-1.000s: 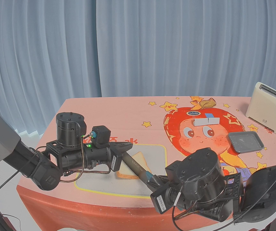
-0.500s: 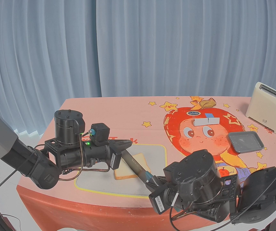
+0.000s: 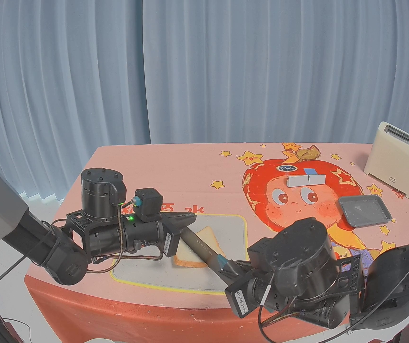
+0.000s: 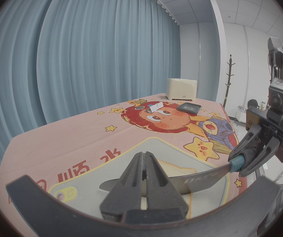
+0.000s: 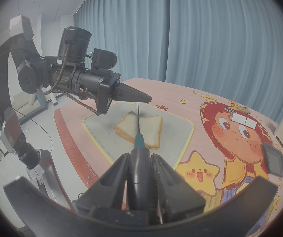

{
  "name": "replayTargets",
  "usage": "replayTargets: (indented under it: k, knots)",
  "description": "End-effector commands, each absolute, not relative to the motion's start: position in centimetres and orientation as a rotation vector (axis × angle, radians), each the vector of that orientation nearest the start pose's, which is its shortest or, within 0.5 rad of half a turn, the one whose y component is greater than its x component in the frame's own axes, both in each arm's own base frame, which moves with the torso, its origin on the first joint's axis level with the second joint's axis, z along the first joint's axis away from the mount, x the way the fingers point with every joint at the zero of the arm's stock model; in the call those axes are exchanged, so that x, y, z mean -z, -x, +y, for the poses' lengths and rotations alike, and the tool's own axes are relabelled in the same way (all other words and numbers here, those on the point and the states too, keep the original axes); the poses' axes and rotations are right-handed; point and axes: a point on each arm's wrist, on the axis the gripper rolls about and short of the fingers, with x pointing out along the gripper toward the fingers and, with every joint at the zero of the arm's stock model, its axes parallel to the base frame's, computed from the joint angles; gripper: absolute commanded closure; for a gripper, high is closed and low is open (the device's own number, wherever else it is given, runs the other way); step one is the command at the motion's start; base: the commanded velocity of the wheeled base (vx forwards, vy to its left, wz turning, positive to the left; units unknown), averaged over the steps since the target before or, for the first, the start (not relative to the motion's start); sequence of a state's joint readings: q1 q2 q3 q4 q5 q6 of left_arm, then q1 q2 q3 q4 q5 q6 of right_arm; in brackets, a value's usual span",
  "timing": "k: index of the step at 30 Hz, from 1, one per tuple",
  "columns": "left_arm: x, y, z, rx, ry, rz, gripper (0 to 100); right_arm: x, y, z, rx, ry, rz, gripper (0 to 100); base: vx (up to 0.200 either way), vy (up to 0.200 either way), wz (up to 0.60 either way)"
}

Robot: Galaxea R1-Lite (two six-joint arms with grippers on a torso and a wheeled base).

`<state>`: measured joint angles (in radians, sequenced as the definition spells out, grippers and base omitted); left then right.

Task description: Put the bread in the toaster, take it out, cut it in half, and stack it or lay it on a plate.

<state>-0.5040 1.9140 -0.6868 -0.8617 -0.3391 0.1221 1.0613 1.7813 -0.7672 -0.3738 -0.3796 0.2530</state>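
- Left gripper (image 3: 191,217): lies low over the grey cutting mat (image 3: 138,267) near the worktop's (image 3: 176,167) front-left corner. Its fingers (image 4: 154,178) are pressed together with nothing between them, and their tips lie over the left side of the bread (image 3: 210,238). Whether they touch it cannot be told.
- Bread: one pale slice lying flat on the mat, close to the worktop's front edge and left of its middle, between the two sets of fingers.
- Knife (image 3: 203,249): the blade stands on edge across the middle of the slice, running from its front-right side towards the left fingertips.
- Right gripper (image 3: 230,268): at the front edge of the worktop, just beside the bread's front-right corner. Its fingers (image 5: 168,178) are clamped on the knife's dark handle.
- White blocks (image 3: 306,180): on the printed cloth right of the worktop's middle, well apart from the bread.
- Plate (image 3: 364,211): dark and rectangular, near the right edge.
- Toaster (image 3: 397,160): cream, upright at the right edge, behind the plate.
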Motion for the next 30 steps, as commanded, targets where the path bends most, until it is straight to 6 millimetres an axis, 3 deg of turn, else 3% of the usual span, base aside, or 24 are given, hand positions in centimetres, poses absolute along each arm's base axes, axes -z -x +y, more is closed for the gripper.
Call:
replayTargets:
  k: [1, 16, 30]
  knots:
    - [-10.5, -27.9, -16.4, 0.861, -0.147, 0.339, 100, -13.1, -15.3, 25.5, -0.588, 0.178, 0.548, 100, 0.0, 0.0, 0.0]
    - [-11.6, -29.1, -15.9, 0.828, -0.139, 0.293, 100, -11.2, -15.6, 26.5, -0.583, 0.211, 0.592, 100, 0.0, 0.0, 0.0]
    - [-10.8, -28.3, -16.4, 0.853, -0.144, 0.326, 100, -13.3, -15.2, 25.4, -0.589, 0.175, 0.545, 100, 0.0, 0.0, 0.0]
